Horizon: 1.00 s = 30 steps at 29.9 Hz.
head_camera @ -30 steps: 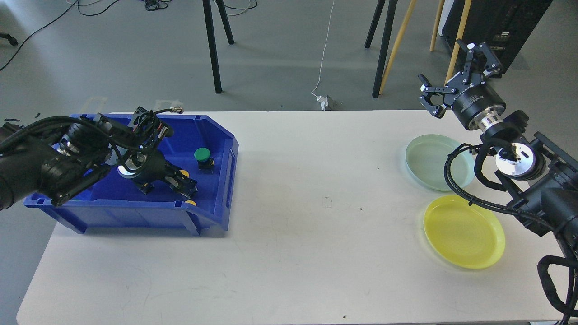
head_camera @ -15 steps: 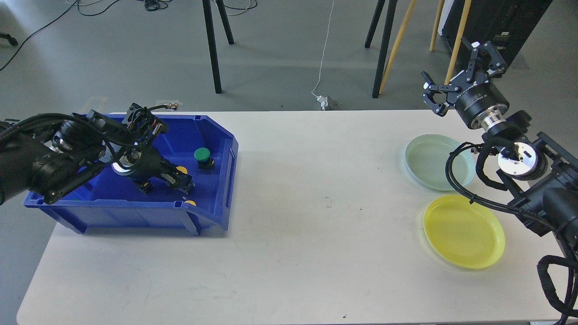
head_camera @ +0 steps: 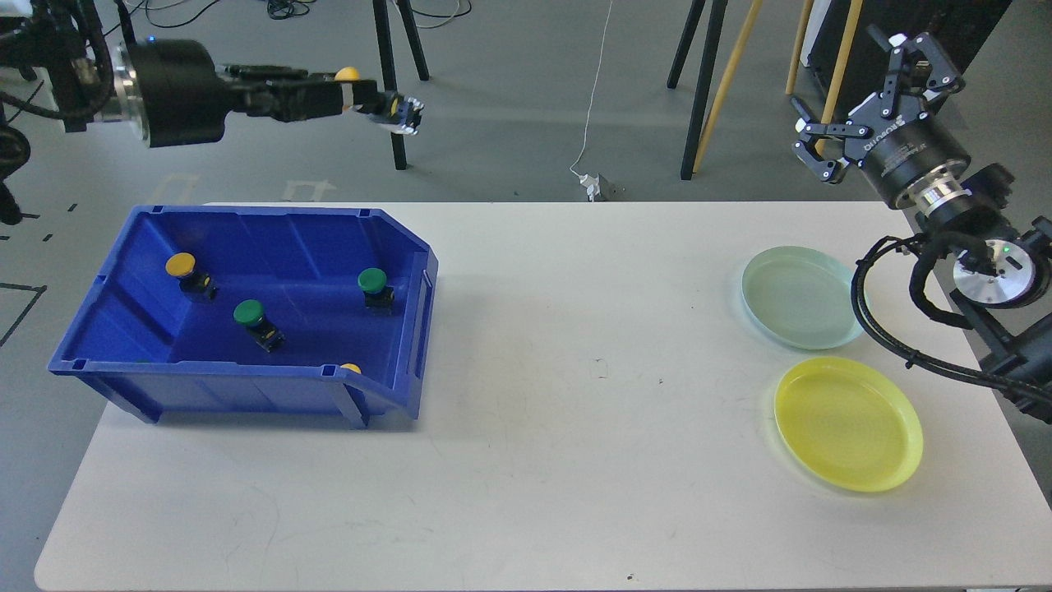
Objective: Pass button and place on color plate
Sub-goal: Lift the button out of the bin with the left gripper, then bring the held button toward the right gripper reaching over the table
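The left gripper (head_camera: 393,111) hung high at far left above the blue bin (head_camera: 148,374), clamped on a yellow button (head_camera: 348,75). The right gripper (head_camera: 871,94) gaped empty beyond the yellow plate (head_camera: 848,423).

A deep blue plastic bin (head_camera: 271,238) at frame left is dotted with yellow-capped (head_camera: 181,265) and green-capped buttons (head_camera: 248,312), while pale green (head_camera: 795,298) and yellow round plates (head_camera: 848,423) are seen at right.

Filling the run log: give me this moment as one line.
left gripper: raised, shut on yellow push button | right gripper: open, empty | yellow round plastic plate: empty | phase: pre-handover
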Each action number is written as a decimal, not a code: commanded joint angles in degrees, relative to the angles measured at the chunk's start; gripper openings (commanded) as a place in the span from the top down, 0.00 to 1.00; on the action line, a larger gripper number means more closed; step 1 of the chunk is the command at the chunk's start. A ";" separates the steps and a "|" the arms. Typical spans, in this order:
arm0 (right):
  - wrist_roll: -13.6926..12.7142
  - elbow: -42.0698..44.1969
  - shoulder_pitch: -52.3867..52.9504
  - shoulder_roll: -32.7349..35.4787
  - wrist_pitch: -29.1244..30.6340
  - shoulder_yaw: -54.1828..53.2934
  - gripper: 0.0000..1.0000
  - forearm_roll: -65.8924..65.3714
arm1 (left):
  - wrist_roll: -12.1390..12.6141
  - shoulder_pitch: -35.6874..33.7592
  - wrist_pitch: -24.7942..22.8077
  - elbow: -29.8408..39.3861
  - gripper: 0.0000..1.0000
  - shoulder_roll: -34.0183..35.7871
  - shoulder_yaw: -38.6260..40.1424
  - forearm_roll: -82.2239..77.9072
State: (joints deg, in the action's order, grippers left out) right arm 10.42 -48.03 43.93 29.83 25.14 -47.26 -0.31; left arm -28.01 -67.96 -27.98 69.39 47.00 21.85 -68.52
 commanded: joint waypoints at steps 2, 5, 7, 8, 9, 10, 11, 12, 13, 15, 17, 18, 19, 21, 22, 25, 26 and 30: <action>0.04 -9.69 -2.26 8.83 -1.50 3.49 0.00 0.22 | 0.01 2.74 -0.02 -7.23 0.79 -14.97 0.99 14.65; 0.04 -19.18 -6.04 12.62 -1.59 4.89 0.01 -0.04 | 0.01 4.06 -0.02 -16.10 0.79 -25.44 1.08 14.82; 0.04 -23.76 -6.75 14.46 -1.67 7.26 0.01 -0.22 | 0.01 4.24 -0.02 -21.03 0.79 -30.28 1.08 14.91; 0.04 -24.99 -6.75 14.91 -1.67 8.58 0.01 -0.48 | 0.01 4.24 -0.02 -22.27 0.79 -31.52 1.00 15.00; 0.12 -25.96 -6.75 15.00 -1.67 9.90 0.01 -1.26 | 0.01 4.33 -0.02 -23.15 0.79 -32.49 1.00 15.26; 0.21 -26.23 -6.66 14.65 -1.67 10.69 0.02 -2.49 | 0.01 4.59 -0.02 -23.42 0.79 -32.94 1.00 15.26; 0.30 -26.24 -6.58 14.30 -1.59 10.96 0.02 -4.07 | 0.01 4.94 -0.02 -23.51 0.79 -33.11 1.00 15.26; 0.48 -26.24 -6.31 13.77 -1.67 11.05 0.03 -5.82 | 0.01 5.47 -0.02 -23.51 0.79 -33.46 1.08 15.26; 0.83 -26.15 -5.79 12.81 -1.67 11.31 0.03 -7.49 | 0.01 5.91 -0.02 -23.60 0.79 -33.64 1.00 15.26; 1.79 -25.62 -4.65 9.57 -2.02 11.67 0.05 -9.61 | 0.01 6.44 -0.02 -23.60 0.79 -34.25 1.00 15.35; 2.85 -25.18 -3.86 6.49 -3.60 11.67 0.05 -10.06 | 0.01 7.14 -0.02 -23.60 0.79 -34.96 1.08 15.44; 3.37 -24.66 -3.33 5.52 -4.39 11.75 0.05 -10.06 | 0.01 7.31 -0.02 -23.60 0.79 -35.22 1.08 15.44; 3.99 -23.87 -2.45 4.37 -5.01 11.84 0.05 -10.06 | 0.01 7.49 -0.02 -23.77 0.79 -35.57 1.08 15.44; 4.69 -22.29 -1.05 1.92 -5.36 12.28 0.05 -10.15 | 0.01 7.58 -0.02 -24.73 0.79 -36.19 1.17 15.53; 4.70 -21.59 -0.34 0.86 -5.37 12.89 0.05 -10.24 | 0.01 7.58 -0.02 -25.35 0.79 -36.63 1.17 15.53; 4.70 -19.47 1.50 -1.17 -5.37 15.70 0.06 -10.59 | 0.01 7.58 -0.02 -27.20 0.79 -38.03 1.26 15.79; 4.70 -19.21 1.86 -1.26 -5.45 16.49 0.06 -10.67 | 0.01 7.58 -0.02 -27.64 0.79 -38.39 1.35 16.49; 4.70 -19.21 2.04 -1.26 -5.45 17.12 0.06 -12.43 | 0.01 7.49 -0.02 -28.78 0.79 -38.74 1.61 19.48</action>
State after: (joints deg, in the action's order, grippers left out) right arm 15.11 -67.36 45.84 28.68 19.73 -30.59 -11.65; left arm -28.00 -60.40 -27.99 41.38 8.49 23.24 -50.80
